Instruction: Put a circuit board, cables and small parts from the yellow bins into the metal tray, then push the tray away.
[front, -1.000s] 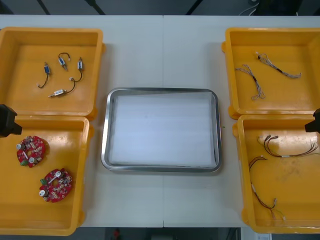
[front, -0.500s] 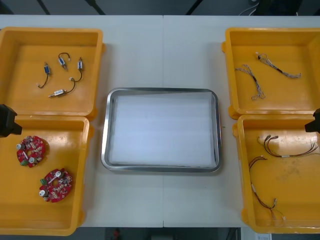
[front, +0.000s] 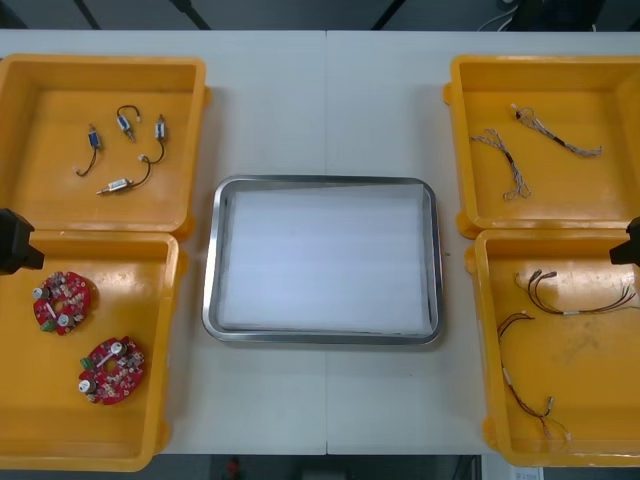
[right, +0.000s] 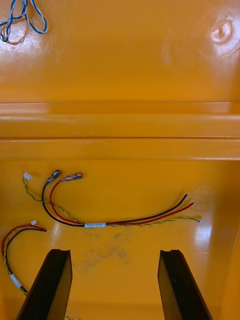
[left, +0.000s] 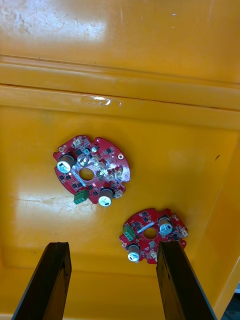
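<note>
The metal tray (front: 212, 262), white inside and holding nothing, lies mid-table. Two round red circuit boards (front: 64, 302) (front: 111, 370) rest in the near left yellow bin (front: 130, 300). My left gripper (left: 112, 280) hangs open above that bin, and one board (left: 152, 235) lies just ahead of its right finger, the other board (left: 92, 170) farther off. Small metal parts (front: 125, 150) lie in the far left bin (front: 50, 110). My right gripper (right: 114, 285) is open over the near right bin (front: 580, 350), with a black, red and yellow cable (right: 115, 220) ahead of its fingers.
The far right bin (front: 560, 190) holds two thin twisted cables (front: 505, 160). A second red and yellow cable (front: 525, 385) lies in the near right bin. Black parts of both arms show at the left edge (front: 12, 242) and right edge (front: 630, 243) of the front view.
</note>
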